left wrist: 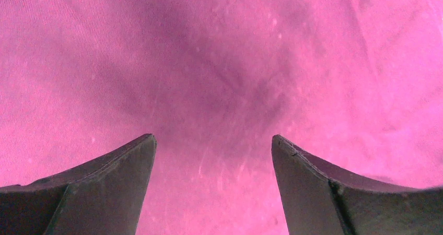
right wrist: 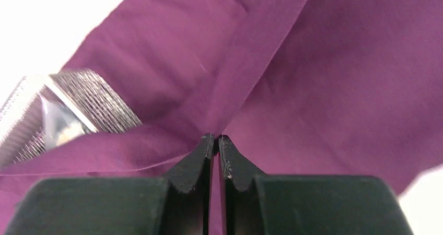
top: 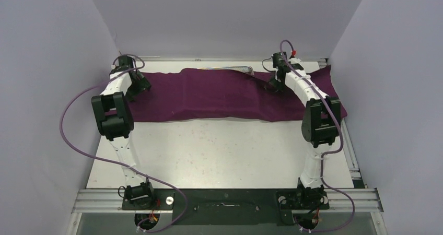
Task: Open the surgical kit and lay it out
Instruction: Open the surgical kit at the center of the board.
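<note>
The dark purple cloth wrap (top: 209, 95) lies spread across the far part of the table. A corner of the silver wire-mesh tray (top: 245, 69) peeks out at its far edge, and also shows in the right wrist view (right wrist: 78, 107). My right gripper (top: 275, 84) is shut on a pinched fold of the cloth (right wrist: 271, 62), its fingertips (right wrist: 216, 139) pressed together on it. My left gripper (top: 137, 86) is open over the cloth's left end; in its wrist view the fingers (left wrist: 125, 162) stand wide apart above the cloth (left wrist: 219, 78). A clear packet shows in the tray; forceps and gauze are hidden.
White walls close in the table on the left, back and right. Bare table surface (top: 219, 151) lies between the cloth and the arm bases. A metal rail (top: 224, 198) runs along the near edge. Purple cables (top: 73, 136) loop beside both arms.
</note>
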`<state>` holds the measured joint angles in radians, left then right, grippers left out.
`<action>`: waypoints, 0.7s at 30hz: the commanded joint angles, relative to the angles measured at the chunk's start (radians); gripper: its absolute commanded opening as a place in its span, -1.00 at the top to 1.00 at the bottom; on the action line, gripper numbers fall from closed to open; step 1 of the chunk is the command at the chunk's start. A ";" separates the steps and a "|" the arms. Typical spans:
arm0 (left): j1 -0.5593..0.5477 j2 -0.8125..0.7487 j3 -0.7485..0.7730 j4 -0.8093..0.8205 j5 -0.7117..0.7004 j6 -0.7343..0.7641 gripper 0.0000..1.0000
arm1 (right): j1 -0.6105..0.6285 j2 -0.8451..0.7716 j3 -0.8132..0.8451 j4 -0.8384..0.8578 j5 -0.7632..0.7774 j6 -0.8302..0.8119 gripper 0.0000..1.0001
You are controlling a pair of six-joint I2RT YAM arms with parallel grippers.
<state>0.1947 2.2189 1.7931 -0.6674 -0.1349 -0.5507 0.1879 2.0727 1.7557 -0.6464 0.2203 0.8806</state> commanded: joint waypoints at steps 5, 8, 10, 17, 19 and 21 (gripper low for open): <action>-0.008 -0.175 -0.105 0.038 0.035 -0.025 -0.57 | 0.069 -0.393 -0.322 -0.145 0.053 0.078 0.90; -0.009 -0.194 -0.131 0.048 0.036 -0.032 -0.59 | 0.086 -0.492 -0.469 -0.141 0.058 0.133 0.90; -0.010 -0.206 -0.146 0.059 0.039 -0.039 -0.59 | 0.088 -0.538 -0.545 -0.121 0.038 0.152 0.90; -0.014 -0.215 -0.140 0.070 0.037 -0.052 -0.64 | 0.057 -0.588 -0.587 -0.143 0.067 0.124 -0.28; -0.015 -0.214 -0.135 0.071 0.035 -0.054 -0.66 | 0.025 -0.603 -0.606 -0.146 0.080 0.104 -0.43; -0.015 -0.213 -0.133 0.073 0.035 -0.055 -0.66 | -0.029 -0.627 -0.642 -0.136 0.078 0.082 -0.49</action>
<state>0.1844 2.0663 1.6379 -0.6373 -0.0998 -0.5922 0.2359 1.5192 1.1595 -0.7860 0.2501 1.0000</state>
